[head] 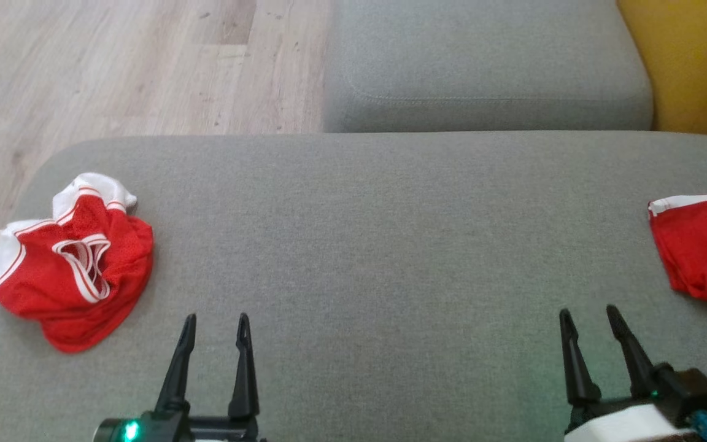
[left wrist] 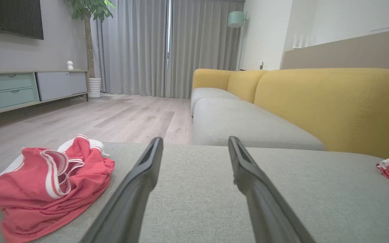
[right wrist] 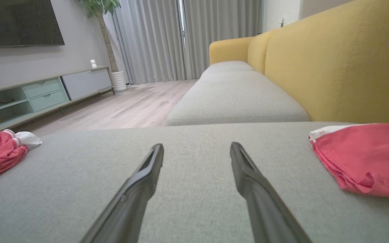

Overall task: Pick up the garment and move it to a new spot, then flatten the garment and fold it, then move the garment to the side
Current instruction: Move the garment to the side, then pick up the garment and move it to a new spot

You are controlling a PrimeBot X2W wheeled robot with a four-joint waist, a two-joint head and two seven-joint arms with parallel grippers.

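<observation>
A crumpled red-and-white mesh jersey (head: pixel 71 264) lies left on the grey sofa cushion (head: pixel 390 233), with a folded red garment (head: pixel 703 245) at the right edge. Near, the left claw (head: pixel 216 319) and right claw (head: pixel 588 311) both have fingers apart and hold nothing.

Grey cushion (head: pixel 359 245), crumpled garment (head: pixel 71 264), second garment (head: pixel 703 245)

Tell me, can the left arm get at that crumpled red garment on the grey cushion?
Probably yes: the garment lies just left of the left gripper, jaws open, only bare cushion between.
</observation>
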